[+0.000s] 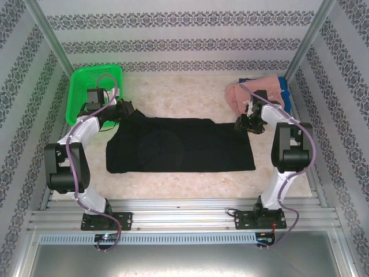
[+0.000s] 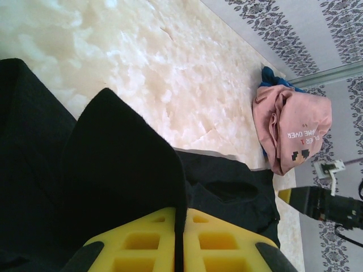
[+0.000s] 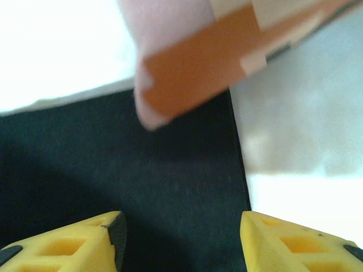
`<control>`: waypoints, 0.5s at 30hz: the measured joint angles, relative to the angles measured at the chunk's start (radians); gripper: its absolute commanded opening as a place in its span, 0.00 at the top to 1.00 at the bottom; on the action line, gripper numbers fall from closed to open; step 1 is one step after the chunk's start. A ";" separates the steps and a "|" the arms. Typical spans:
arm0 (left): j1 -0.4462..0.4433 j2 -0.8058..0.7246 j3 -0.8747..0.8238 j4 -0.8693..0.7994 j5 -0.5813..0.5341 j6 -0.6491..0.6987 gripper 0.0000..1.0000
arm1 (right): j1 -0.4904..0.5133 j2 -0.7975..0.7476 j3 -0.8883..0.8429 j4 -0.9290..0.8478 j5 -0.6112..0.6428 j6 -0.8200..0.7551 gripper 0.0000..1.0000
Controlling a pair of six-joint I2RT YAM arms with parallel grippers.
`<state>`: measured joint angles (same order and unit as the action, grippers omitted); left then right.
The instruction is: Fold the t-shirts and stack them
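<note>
The left gripper (image 2: 180, 243) is clamped on a raised fold of the black t-shirt (image 1: 179, 147) at its far left corner, apparently to carry that edge over. The right gripper (image 3: 181, 235) hangs with jaws apart over the far right corner, placed for the matching grip. The pink t-shirt (image 1: 253, 95) and blue t-shirt (image 1: 282, 85) lie bunched just beyond it.

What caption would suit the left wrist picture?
Left gripper pinching a raised fold of the black t-shirt, pink t-shirt beyond.
</note>
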<state>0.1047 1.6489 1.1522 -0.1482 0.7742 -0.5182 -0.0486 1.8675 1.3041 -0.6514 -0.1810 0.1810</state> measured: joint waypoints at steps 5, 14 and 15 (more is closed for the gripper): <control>0.000 0.000 0.000 0.006 0.000 -0.007 0.90 | -0.001 -0.053 -0.052 -0.002 -0.001 -0.024 0.42; 0.000 0.000 -0.014 0.030 0.001 -0.014 0.90 | -0.063 -0.105 -0.188 0.000 -0.077 0.100 0.40; 0.000 0.000 -0.018 0.031 0.001 -0.014 0.90 | -0.070 -0.121 -0.203 0.006 -0.091 0.128 0.40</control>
<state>0.1047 1.6489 1.1347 -0.1173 0.7753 -0.5323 -0.1184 1.7462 1.1007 -0.6449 -0.2722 0.3088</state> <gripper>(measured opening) 0.103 0.594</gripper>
